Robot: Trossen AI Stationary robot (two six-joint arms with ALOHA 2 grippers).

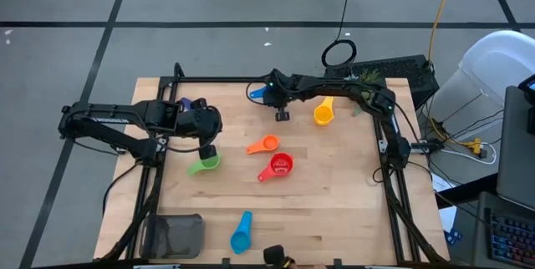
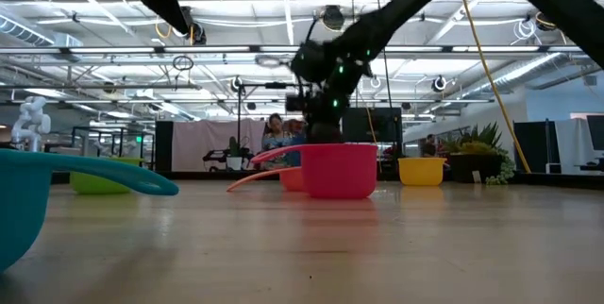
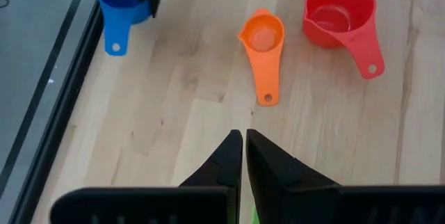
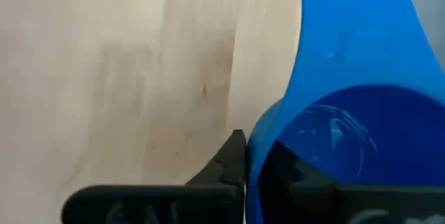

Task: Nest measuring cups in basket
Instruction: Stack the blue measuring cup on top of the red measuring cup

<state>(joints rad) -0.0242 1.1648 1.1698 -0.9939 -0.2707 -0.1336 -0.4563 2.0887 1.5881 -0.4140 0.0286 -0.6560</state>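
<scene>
My right gripper (image 1: 269, 93) is at the table's far middle, shut on the blue cup (image 1: 257, 93), which also shows in the left wrist view (image 3: 118, 8). My left gripper (image 1: 208, 149) hangs shut and empty above the green cup (image 1: 203, 165), which rests on the table (image 2: 99, 181). The purple cup (image 1: 195, 104) lies beyond it. The orange cup (image 1: 264, 144), red cup (image 1: 279, 166), yellow cup (image 1: 323, 113) and light blue cup (image 1: 241, 233) lie apart on the table. The dark basket (image 1: 175, 236) stands at the near left corner. My right gripper holds the blue cup by its wall (image 4: 254, 147), one finger (image 4: 233, 158) outside and the other inside the bowl. The handle (image 4: 354, 29) points away from the fingers. Whether the cup is clear of the table, I cannot tell.
A black frame (image 1: 380, 135) runs around the wooden table top. There is bare wood between the red cup and the table's right edge. People stand far off in the room (image 2: 278, 134).
</scene>
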